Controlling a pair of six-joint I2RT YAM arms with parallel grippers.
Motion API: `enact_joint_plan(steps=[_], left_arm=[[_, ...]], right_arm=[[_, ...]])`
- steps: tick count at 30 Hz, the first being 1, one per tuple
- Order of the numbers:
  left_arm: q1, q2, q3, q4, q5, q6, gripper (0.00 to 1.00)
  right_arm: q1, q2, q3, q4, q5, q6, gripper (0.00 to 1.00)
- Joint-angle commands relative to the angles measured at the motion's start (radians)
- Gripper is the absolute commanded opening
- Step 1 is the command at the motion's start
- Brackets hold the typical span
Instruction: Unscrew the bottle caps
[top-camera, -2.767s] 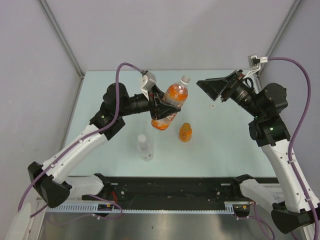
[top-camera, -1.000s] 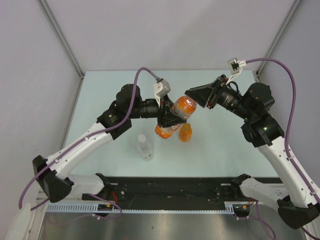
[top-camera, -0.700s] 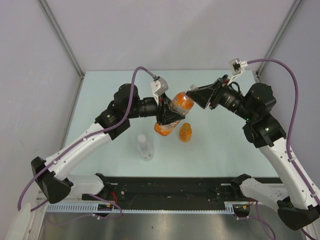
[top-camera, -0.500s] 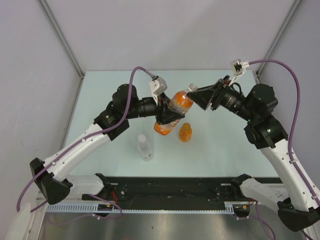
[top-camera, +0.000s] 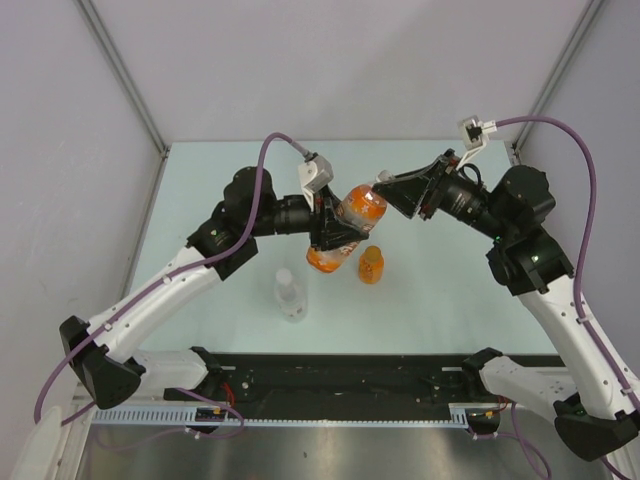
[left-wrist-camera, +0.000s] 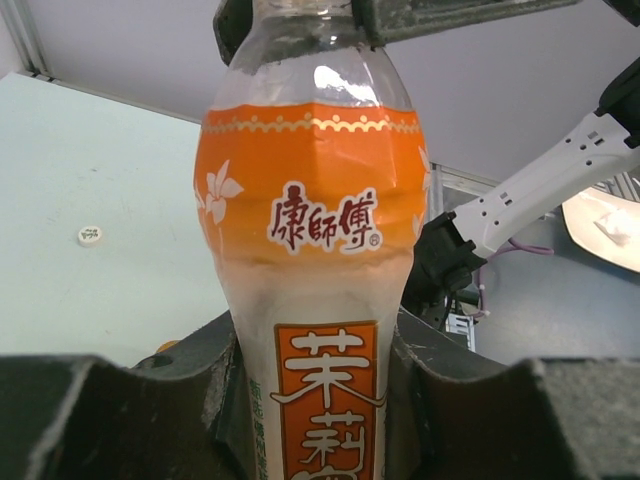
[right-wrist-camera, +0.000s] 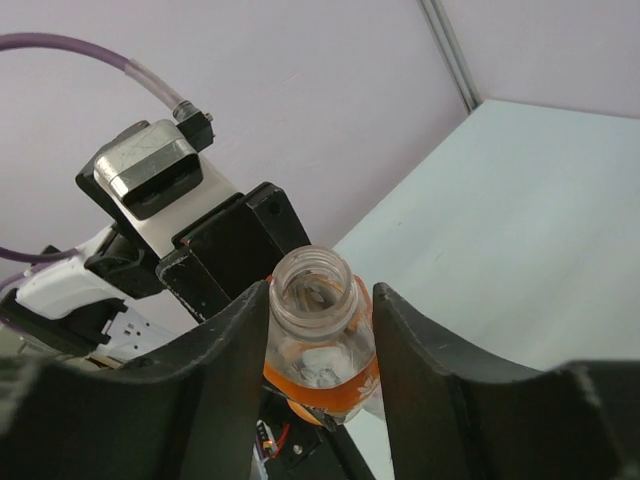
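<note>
My left gripper (top-camera: 335, 235) is shut on the waist of the taller orange bottle (top-camera: 362, 205), held tilted above the table with its neck toward the right arm. The left wrist view shows its label (left-wrist-camera: 310, 230) between my fingers (left-wrist-camera: 200, 380). The bottle mouth (right-wrist-camera: 312, 262) is uncapped. My right gripper (right-wrist-camera: 322, 295) straddles that neck, one jaw touching and a thin gap at the other. A white cap (left-wrist-camera: 90, 235) lies on the table. The short squat orange bottle (top-camera: 371, 264) and the clear bottle (top-camera: 290, 295) stand upright and capped.
Grey walls enclose the pale green table (top-camera: 200, 190) on the left, back and right. A black rail (top-camera: 340, 375) with the arm bases runs along the near edge. The right arm (left-wrist-camera: 540, 190) reaches in behind the held bottle.
The right gripper swung in from the right and now has its jaws around the bottle's neck. The left arm kept the bottle tilted toward the right gripper.
</note>
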Motion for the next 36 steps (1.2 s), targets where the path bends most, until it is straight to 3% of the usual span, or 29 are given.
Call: enact_joint_plan(steps=[1, 6, 8, 9, 11, 12, 15, 19, 22, 28, 36], left_arm=[[-0.002, -0.017, 0.007, 0.042, 0.075, 0.002, 0.0], [-0.001, -0.024, 0.007, 0.042, 0.066, 0.012, 0.06], [-0.002, -0.023, 0.008, 0.036, 0.04, 0.017, 0.28], [-0.002, -0.023, 0.01, 0.033, 0.027, 0.018, 0.4], [-0.002, -0.023, 0.014, 0.017, -0.016, 0.02, 0.53], [-0.002, -0.024, 0.018, 0.013, -0.067, 0.018, 0.7], [-0.001, -0.04, 0.016, 0.001, -0.184, 0.014, 0.99], [-0.001, -0.069, 0.01, -0.001, -0.344, -0.005, 1.0], [-0.002, -0.104, 0.001, -0.003, -0.447, 0.012, 1.0], [-0.001, -0.234, -0.077, 0.071, -0.661, 0.028, 1.0], [-0.002, -0.372, -0.208, 0.18, -0.767, 0.035, 1.0]], right_arm=[[0.0, 0.023, 0.035, 0.037, -0.017, 0.011, 0.4], [0.009, 0.026, 0.037, 0.027, -0.022, -0.004, 0.12], [0.009, 0.023, 0.035, 0.017, -0.009, -0.015, 0.0], [0.01, 0.017, 0.035, 0.011, -0.005, -0.023, 0.0], [0.009, 0.008, 0.037, 0.0, 0.003, -0.035, 0.0], [0.007, -0.004, 0.035, -0.001, 0.02, -0.043, 0.0], [-0.003, -0.016, 0.037, -0.006, 0.023, -0.049, 0.0], [-0.034, -0.027, 0.037, -0.016, 0.026, -0.046, 0.0], [-0.048, -0.039, 0.041, -0.059, 0.118, -0.061, 0.0], [-0.065, 0.014, 0.058, -0.119, 0.698, -0.202, 0.0], [-0.097, 0.253, 0.08, 0.0, 1.167, -0.443, 0.0]])
